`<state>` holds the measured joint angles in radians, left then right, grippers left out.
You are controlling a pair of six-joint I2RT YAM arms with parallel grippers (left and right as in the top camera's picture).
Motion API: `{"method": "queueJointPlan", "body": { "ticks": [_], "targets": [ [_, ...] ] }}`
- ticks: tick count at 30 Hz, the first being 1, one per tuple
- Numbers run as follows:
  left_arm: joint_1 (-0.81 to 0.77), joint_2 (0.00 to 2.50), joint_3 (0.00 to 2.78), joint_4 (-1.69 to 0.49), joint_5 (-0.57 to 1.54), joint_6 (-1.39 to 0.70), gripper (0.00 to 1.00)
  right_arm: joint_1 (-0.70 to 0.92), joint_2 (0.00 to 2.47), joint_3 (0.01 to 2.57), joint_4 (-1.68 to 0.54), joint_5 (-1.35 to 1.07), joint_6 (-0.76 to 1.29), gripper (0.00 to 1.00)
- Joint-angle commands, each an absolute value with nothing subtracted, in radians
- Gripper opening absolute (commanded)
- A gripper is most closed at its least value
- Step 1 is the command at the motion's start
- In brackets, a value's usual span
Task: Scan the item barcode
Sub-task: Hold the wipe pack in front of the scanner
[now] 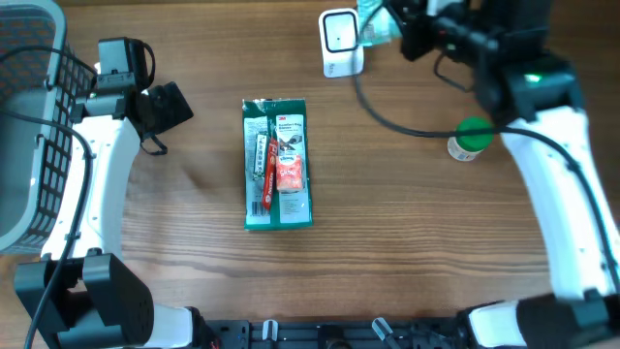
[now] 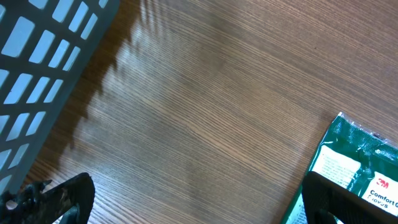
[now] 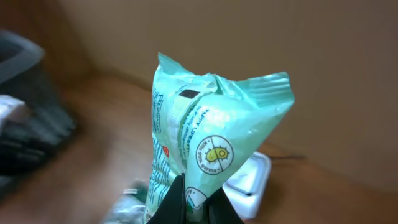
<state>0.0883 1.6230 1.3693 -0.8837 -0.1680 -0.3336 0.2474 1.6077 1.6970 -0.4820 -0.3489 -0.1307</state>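
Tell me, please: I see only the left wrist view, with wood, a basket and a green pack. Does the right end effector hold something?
Observer: Yes. The right end effector is shut on a mint pouch.
Operator: Where is it held?
Observer: Up beside the white scanner, at the top of the overhead view.
Operator: What else is outside my view?
Observer: A green-capped bottle stands alone on the overhead view's right side.
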Motion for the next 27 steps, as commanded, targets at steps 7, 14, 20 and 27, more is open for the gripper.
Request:
{"method": "queueJointPlan", "body": {
  "ticks": [7,14,20,27],
  "targets": [
    [0.095,1.616,1.380,-0.884,-0.177,-0.318,1.00,0.435,1.962,1.703,-0.136,0.253,-0.575,0.04],
    [0.095,1.616,1.380,-0.884,-0.177,-0.318,1.00,0.439,2.147,1.703,0.117,0.363,-0.710,0.04],
    [0.095,1.616,1.380,-0.884,-0.177,-0.318,1.00,0.439,2.233,1.703,0.257,0.382,-0.892,0.04],
    [0.095,1.616,1.380,-0.884,-0.177,-0.318,1.00,0.442,2.311,1.703,0.344,0.476,-0.970,0.04]
  ]
}}
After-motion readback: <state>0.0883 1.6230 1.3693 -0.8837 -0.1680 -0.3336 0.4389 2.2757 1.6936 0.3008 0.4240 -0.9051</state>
